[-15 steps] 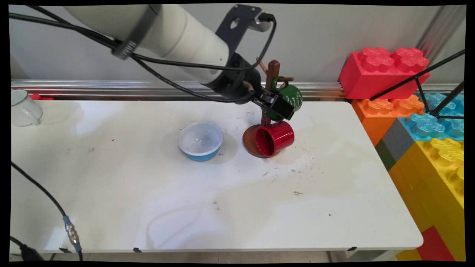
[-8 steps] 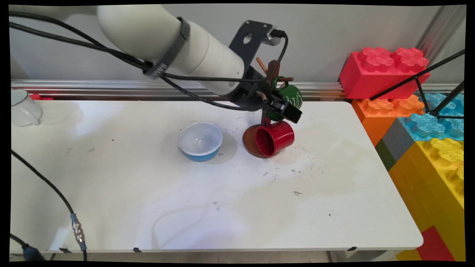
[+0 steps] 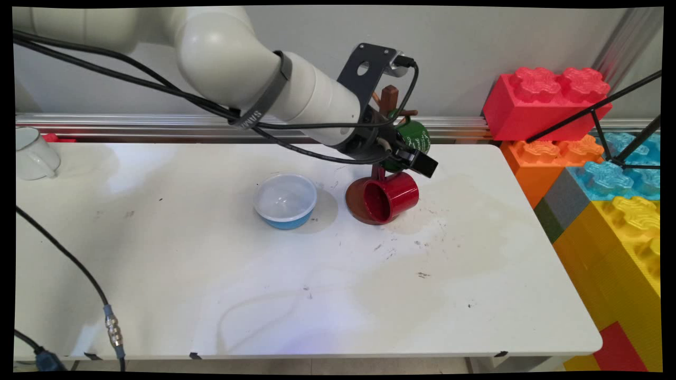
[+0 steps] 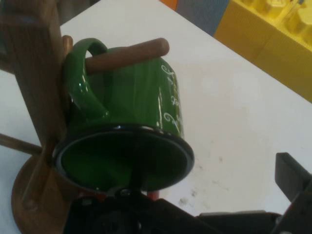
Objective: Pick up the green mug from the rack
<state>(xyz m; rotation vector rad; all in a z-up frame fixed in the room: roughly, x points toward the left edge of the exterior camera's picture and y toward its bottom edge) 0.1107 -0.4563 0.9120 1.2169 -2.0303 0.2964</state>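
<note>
White cursive lettering runs across the green mug (image 4: pixel 146 92) hung on its wooden peg, too small to read.

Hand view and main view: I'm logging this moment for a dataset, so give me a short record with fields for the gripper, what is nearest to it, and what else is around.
gripper: at the mug rack, beside the green mug; gripper
fingers: one reaches inside the green mug's mouth, the other is outside it, apart
green mug: hangs by its handle on a rack peg
red mug: hangs by its handle on a low rack peg
bowl: blue, white inside, left of the rack
white mug: at the table's far left edge
</note>
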